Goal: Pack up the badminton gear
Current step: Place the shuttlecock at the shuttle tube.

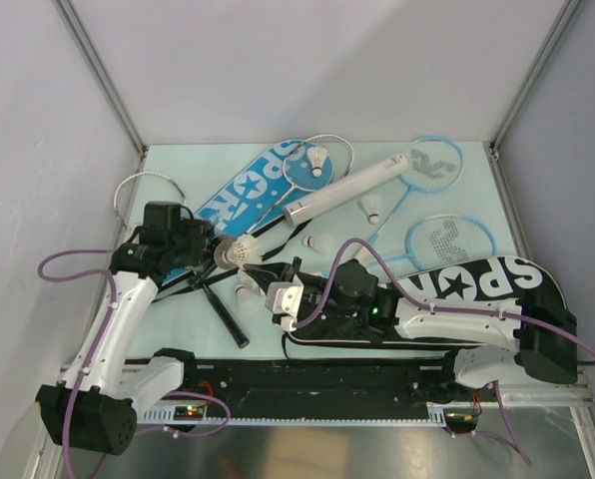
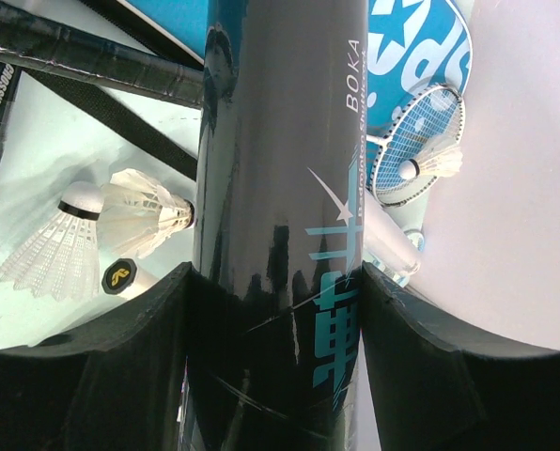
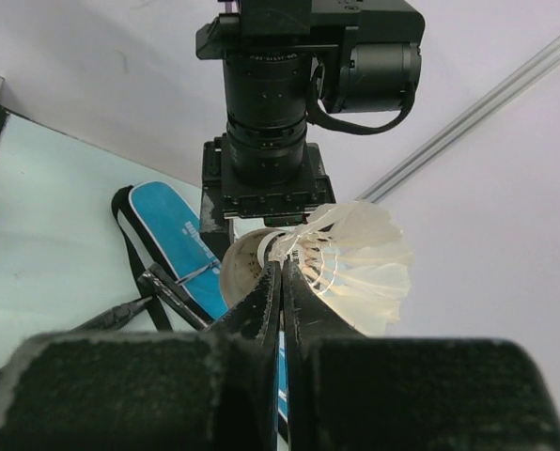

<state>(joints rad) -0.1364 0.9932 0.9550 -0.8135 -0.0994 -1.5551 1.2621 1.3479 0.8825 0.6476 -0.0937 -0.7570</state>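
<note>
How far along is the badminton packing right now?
Nothing visibly packed yet. In hand: the left gripper clamps the black tube while the right gripper pinches a shuttlecock at its mouth. Left: other shuttlecocks, the rackets outside both covers, and the white tube.

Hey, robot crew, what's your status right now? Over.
Left gripper clamped on black tube. Right gripper shut on shuttlecock, cork at tube's open mouth. Mouth looks unblocked; other shuttlecocks loose on table.

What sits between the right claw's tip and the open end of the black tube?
A white feather shuttlecock, its cork end at the mouth of the black tube, seemingly pinched by the shut right gripper. The right wrist view shows it.
</note>
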